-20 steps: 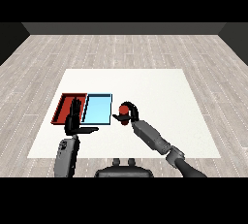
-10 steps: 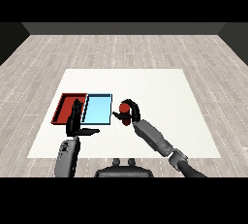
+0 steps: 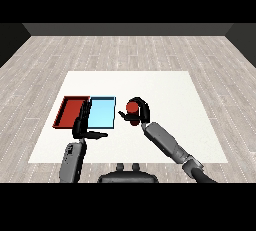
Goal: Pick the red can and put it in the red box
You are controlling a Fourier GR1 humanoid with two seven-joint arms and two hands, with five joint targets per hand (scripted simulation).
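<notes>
The red can (image 3: 132, 108) is held just right of the light blue tray (image 3: 102, 113), with my right hand (image 3: 140, 113) curled round it. The hand hides the can's middle. The red tray (image 3: 71, 112) lies left of the blue one, touching it. My left hand (image 3: 83, 124) stands in front of the seam between the two trays, fingers straight and thumb pointing right, holding nothing.
The white table (image 3: 165, 95) stretches wide to the right and behind the trays. My right forearm (image 3: 167, 142) comes in from the lower right, my left forearm (image 3: 72, 160) from the lower left.
My right hand has carried the red can a little to the right, away from the light blue tray. The left hand has moved slightly to the right.
</notes>
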